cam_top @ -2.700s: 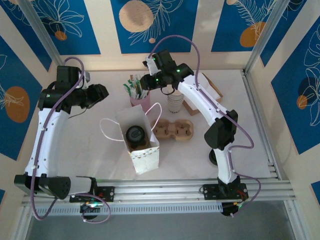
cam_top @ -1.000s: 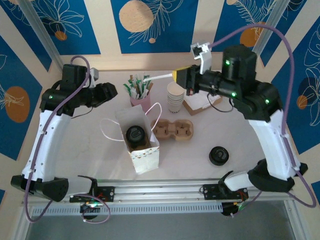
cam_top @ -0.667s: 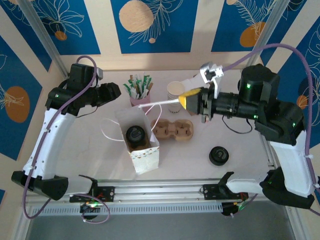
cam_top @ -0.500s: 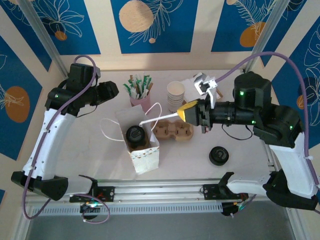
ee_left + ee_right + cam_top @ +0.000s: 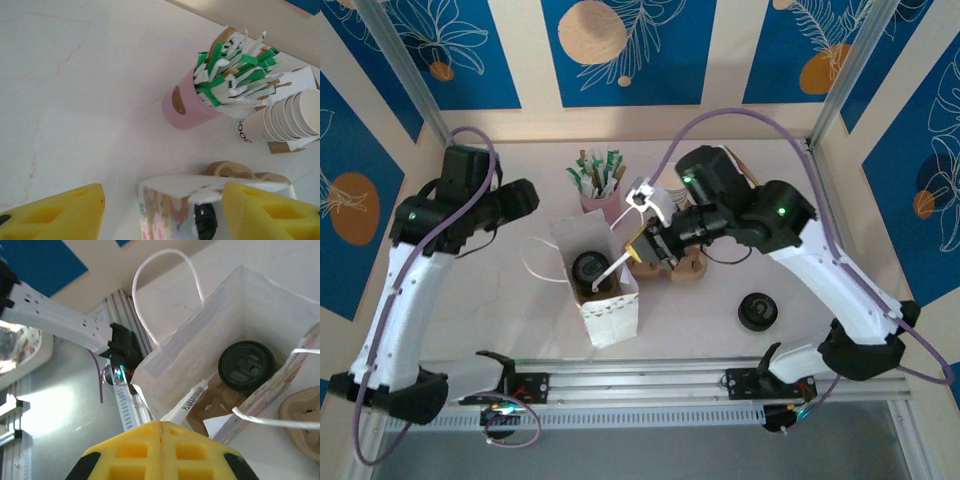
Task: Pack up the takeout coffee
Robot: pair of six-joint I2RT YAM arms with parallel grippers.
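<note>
Blue-patterned walls, pale desk (image 5: 500,300): the lidded coffee cup (image 5: 590,268) already sits inside the paper bag (image 5: 610,312). The right pincer (image 5: 642,247) is clamped on a wrapped straw (image 5: 612,272), tip poking into the bag, so dropping it looks like what's left. The left pincer (image 5: 525,195) hangs open, empty.

coffee (image 5: 585,266), straw (image 5: 192,398) end in bag (image 5: 610,315) | straw holder (image 5: 600,205) behind | carrier (image 5: 692,268) right of bag | lid (image 5: 758,311) further right
</note>
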